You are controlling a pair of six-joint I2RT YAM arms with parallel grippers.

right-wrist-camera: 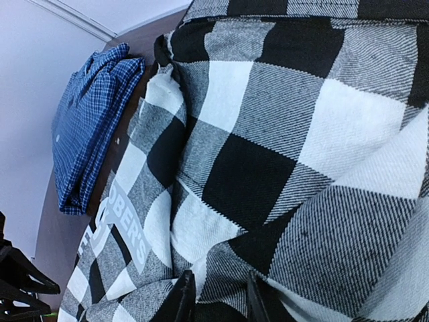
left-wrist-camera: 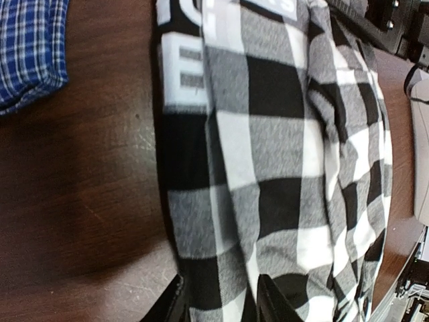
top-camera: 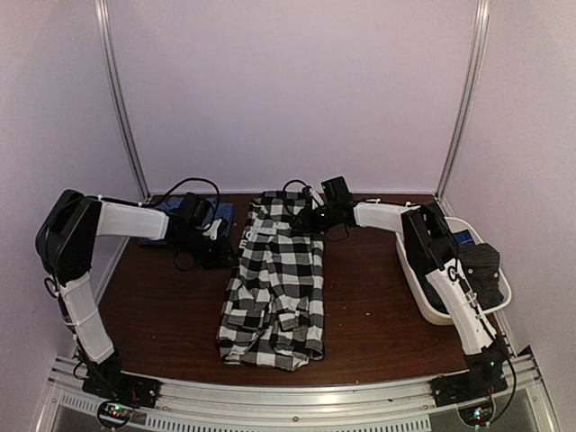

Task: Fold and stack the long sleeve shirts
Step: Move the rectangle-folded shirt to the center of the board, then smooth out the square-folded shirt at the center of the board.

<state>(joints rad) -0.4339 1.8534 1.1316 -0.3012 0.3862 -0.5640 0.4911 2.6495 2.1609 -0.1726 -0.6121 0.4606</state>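
The black-and-white checked shirt (top-camera: 274, 288) lies folded lengthwise down the middle of the table, collar end at the back. My left gripper (top-camera: 227, 245) is at its upper left edge. In the left wrist view the fingers (left-wrist-camera: 171, 305) stand apart, with flat checked cloth (left-wrist-camera: 268, 147) between them. My right gripper (top-camera: 310, 220) is at the shirt's upper right. Its fingers (right-wrist-camera: 182, 298) stand apart at the checked cloth (right-wrist-camera: 268, 168). The dark blue shirt (top-camera: 220, 214) lies folded at the back left, partly under my left arm. The dark charcoal shirt (top-camera: 481, 265) lies in the basket.
A white oval basket (top-camera: 423, 292) stands at the right edge, beside my right arm. The folded blue shirt also shows in the left wrist view (left-wrist-camera: 30, 50) and in the right wrist view (right-wrist-camera: 90, 127). Walls close in the back and both sides.
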